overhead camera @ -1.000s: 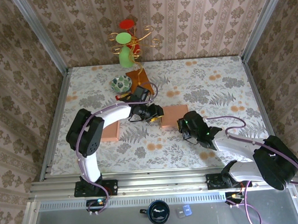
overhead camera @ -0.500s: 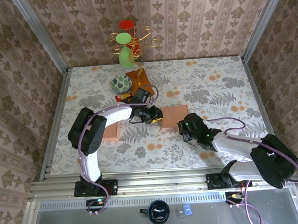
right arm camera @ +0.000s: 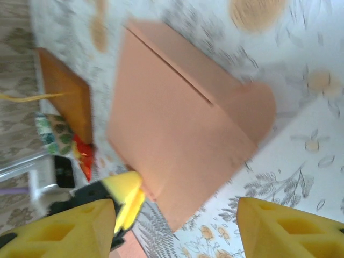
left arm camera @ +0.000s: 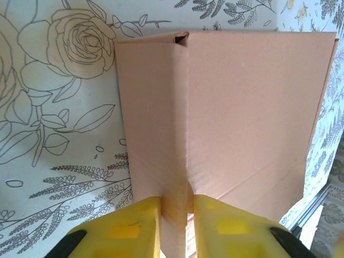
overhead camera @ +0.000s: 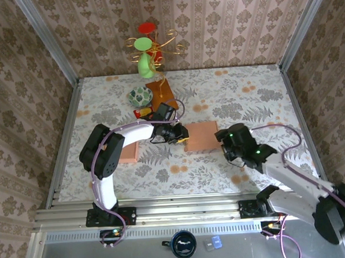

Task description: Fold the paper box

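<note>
The paper box [overhead camera: 203, 134] is a flat salmon cardboard piece lying mid-table. My left gripper [overhead camera: 182, 133] is at its left edge. In the left wrist view the box [left arm camera: 247, 107] has a raised fold running toward the camera, and my left gripper [left arm camera: 177, 217] is shut on that fold between its yellow fingers [left arm camera: 129, 226]. My right gripper [overhead camera: 225, 139] sits just off the box's right edge, apart from it. In the right wrist view the box [right arm camera: 172, 134] lies ahead, beyond my open right gripper [right arm camera: 174, 231], which holds nothing.
A second flat salmon cardboard piece [overhead camera: 127, 151] lies under the left arm. At the back left stand a green vase with wire ornaments [overhead camera: 146, 61], a patterned bowl [overhead camera: 140, 96], a brown board [overhead camera: 162, 92] and a small red object [overhead camera: 141, 112]. Walls close in three sides.
My right gripper has opened and pulled back to the right, off the box. My left gripper has closed tighter on the box's fold and stayed in place.
</note>
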Action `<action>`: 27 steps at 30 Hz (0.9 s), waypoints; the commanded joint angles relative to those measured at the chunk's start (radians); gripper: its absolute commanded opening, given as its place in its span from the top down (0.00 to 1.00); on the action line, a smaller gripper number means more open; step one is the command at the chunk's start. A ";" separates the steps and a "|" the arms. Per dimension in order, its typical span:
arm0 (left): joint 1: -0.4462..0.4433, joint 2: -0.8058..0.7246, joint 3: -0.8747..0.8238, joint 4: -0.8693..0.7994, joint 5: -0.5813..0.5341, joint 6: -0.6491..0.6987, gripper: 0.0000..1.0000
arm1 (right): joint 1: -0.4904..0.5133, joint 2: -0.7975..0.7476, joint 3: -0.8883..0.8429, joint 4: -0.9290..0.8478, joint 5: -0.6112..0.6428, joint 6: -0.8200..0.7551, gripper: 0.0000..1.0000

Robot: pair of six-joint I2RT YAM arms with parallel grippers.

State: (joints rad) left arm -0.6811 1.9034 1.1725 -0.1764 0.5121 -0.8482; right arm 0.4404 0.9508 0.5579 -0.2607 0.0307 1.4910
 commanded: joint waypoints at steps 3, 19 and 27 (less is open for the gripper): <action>-0.006 0.006 -0.006 -0.025 -0.020 0.046 0.79 | -0.215 -0.026 0.039 -0.130 -0.174 -0.446 0.35; -0.003 0.016 0.021 -0.067 -0.033 0.089 0.76 | -0.295 0.721 0.484 -0.212 -0.467 -1.002 0.50; -0.001 0.013 0.039 -0.093 -0.035 0.101 0.72 | -0.251 0.787 0.503 -0.243 -0.394 -1.040 0.61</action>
State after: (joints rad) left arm -0.6807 1.9034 1.1851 -0.2134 0.4973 -0.7792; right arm 0.1757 1.7279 1.0363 -0.4522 -0.3931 0.4934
